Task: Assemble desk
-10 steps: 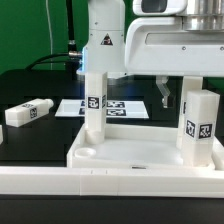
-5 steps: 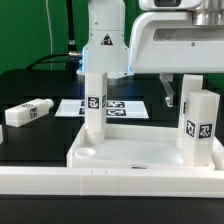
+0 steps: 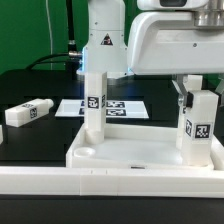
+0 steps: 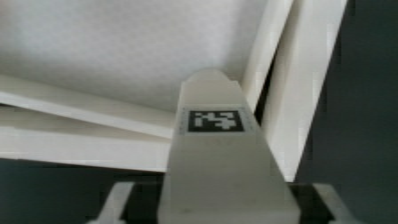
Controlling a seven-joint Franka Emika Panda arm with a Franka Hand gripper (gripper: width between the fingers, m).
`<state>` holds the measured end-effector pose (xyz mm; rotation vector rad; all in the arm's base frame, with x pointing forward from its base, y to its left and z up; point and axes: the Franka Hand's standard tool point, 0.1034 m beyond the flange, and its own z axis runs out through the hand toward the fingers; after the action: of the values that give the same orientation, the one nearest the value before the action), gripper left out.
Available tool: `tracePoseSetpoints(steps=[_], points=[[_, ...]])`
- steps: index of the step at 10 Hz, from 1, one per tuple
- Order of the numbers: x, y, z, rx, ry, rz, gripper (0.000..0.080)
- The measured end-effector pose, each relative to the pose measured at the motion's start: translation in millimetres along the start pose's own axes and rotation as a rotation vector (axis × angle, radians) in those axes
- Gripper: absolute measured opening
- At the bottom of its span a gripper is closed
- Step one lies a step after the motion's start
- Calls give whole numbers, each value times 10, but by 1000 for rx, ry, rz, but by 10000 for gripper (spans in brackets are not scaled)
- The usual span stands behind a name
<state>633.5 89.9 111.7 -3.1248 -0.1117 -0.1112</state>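
1. Claw. I saw the claw lowered over the top of the first leg. Its jaws straddled that leg, spread to about the leg's width. In the exterior view one finger stood just beside the leg's top, on the exterior view's left. In the wrist view the leg filled the gap between the two fingers. I could not tell whether the pads pressed on the leg or merely flanked it.

2. Desk. The tabletop lay flat on the black worktop. The first leg stood upright at the tabletop's corner on the exterior view's right. A second leg stood upright at the corner on the exterior view's left. A loose leg lay on its side on the worktop, well apart from the tabletop.

3. Markings. Each leg carried a square black-and-white tag; the first leg's tag faced the exterior camera, and another tag faced the wrist camera. The marker board lay flat behind the tabletop.
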Motion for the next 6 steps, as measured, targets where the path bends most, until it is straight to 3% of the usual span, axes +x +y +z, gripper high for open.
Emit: tracePoseSetpoints(steps=[6], points=[[-7,78,5,11,-10,475,289]])
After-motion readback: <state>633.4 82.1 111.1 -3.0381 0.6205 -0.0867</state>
